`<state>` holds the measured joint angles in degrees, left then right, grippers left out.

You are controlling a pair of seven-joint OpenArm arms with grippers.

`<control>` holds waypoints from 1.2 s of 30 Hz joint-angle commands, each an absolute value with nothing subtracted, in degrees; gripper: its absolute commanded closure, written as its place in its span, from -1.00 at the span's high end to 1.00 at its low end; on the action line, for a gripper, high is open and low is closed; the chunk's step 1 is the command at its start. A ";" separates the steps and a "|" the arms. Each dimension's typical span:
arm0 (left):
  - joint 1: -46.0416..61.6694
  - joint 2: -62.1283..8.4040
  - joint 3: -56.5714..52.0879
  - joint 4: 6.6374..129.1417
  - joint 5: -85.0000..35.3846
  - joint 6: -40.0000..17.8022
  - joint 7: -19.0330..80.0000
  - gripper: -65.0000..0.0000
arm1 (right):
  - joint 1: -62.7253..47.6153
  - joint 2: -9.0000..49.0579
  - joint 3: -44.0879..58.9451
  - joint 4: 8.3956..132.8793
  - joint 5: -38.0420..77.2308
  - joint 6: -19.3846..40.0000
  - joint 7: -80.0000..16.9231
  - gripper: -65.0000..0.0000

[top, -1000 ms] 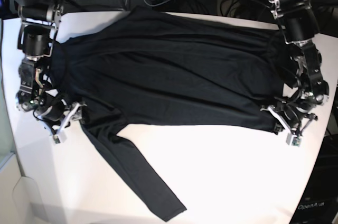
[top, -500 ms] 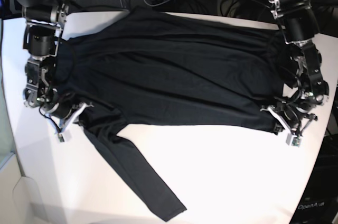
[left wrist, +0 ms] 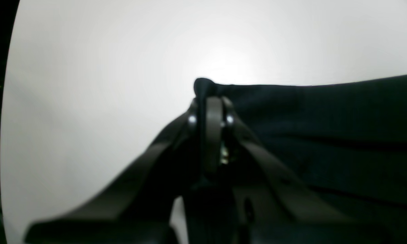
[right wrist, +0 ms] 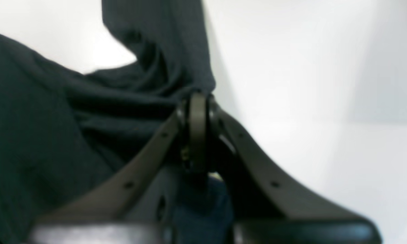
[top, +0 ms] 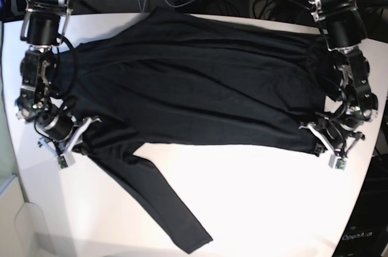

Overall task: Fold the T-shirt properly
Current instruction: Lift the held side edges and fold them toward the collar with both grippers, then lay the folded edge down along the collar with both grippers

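The T-shirt (top: 200, 81) lies spread flat over the far half of the tabletop (top: 260, 202), with its long axis running from the left edge of the table to the right edge in the base view. One long sleeve (top: 154, 199) goes out from the body toward the near edge, at a slant, and its cuff ends close to the near edge. The near half of the table beside the sleeve is bare and white.

The right gripper (top: 82, 133) sits at the near corner of the shirt on the side where the sleeve begins. In the right wrist view its jaws are pressed together on a bunch of the black cloth (right wrist: 176, 73), which rises in folds just above the tips. The left gripper (top: 315, 136) is at the opposite near corner of the shirt, near the right edge of the table in the base view. In the left wrist view its jaws are also closed, and a small lip of the hem (left wrist: 203, 84) stands up between them.

So both arms hold the same long near edge of the shirt, one at each end, and the body of the shirt lies away from both grippers toward the far edge. The coming fold (as I judge it) must carry this edge across the short axis, and both arms are equally near to their corners.
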<state>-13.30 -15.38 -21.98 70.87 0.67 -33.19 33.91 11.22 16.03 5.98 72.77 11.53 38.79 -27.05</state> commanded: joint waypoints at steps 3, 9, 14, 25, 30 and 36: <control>-14.46 -16.13 -22.11 73.71 -0.04 -33.19 32.57 -0.97 | 9.89 16.75 6.37 78.64 12.26 39.16 -27.21 -0.97; -12.18 -14.73 -22.90 80.57 0.04 -33.19 33.10 -0.97 | 4.88 17.01 8.40 88.66 12.35 39.16 -30.11 -0.97; -11.03 -13.49 -24.75 84.09 0.04 -33.63 36.26 -0.97 | 0.22 16.92 10.68 93.67 12.53 39.34 -30.99 -0.97; -3.38 -12.26 -29.49 91.82 -0.04 -33.63 36.35 -0.97 | -9.36 15.43 13.85 103.34 12.62 39.52 -30.37 -0.97; 0.13 -11.82 -31.52 95.52 -0.04 -33.71 36.35 -0.97 | -12.62 15.08 15.08 105.89 12.62 40.00 -30.37 -0.97; 4.62 -10.77 -33.54 100.09 -0.04 -33.71 36.35 -0.97 | -14.29 12.09 20.62 106.51 12.53 40.00 -30.90 -0.97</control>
